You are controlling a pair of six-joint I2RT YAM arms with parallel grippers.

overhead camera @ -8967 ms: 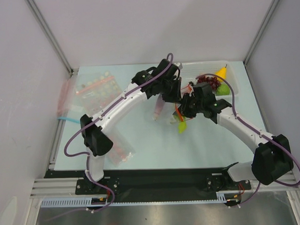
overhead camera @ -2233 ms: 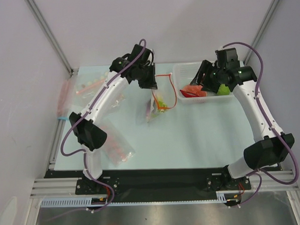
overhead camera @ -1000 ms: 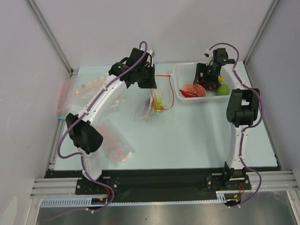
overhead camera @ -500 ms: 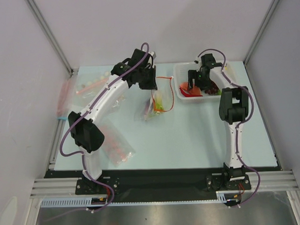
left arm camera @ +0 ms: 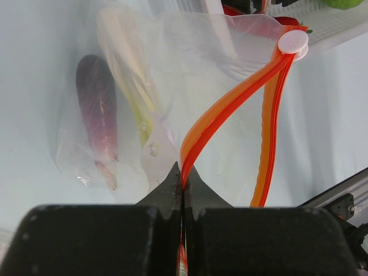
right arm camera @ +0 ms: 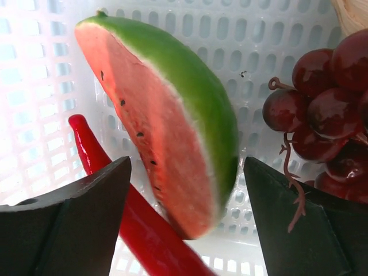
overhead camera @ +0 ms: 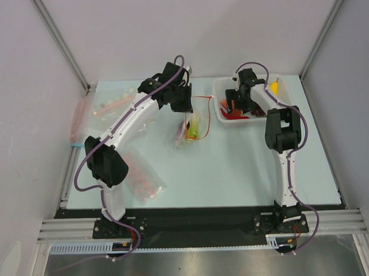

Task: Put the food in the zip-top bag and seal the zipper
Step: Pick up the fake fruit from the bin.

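Now further left in the far-right-corner basket (overhead camera: 219, 112), the right gripper (right arm camera: 187, 172) gapes astride a watermelon slice (right arm camera: 172, 115), grapes (right arm camera: 328, 109) just beside; the left gripper (left arm camera: 183, 184), mid far edge, pinches the zipper (left arm camera: 230, 103) to hold the bag (left arm camera: 190, 52) open.

The left pincer (left arm camera: 183, 172) is pinched closed; the right pincer (right arm camera: 187, 167) gapes wide.

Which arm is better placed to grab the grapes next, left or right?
Right. The right arm holds open jaws over the white basket, grapes just beside them, though they straddle the watermelon slice. The left arm has jaws shut on the zipper, holding the bag.
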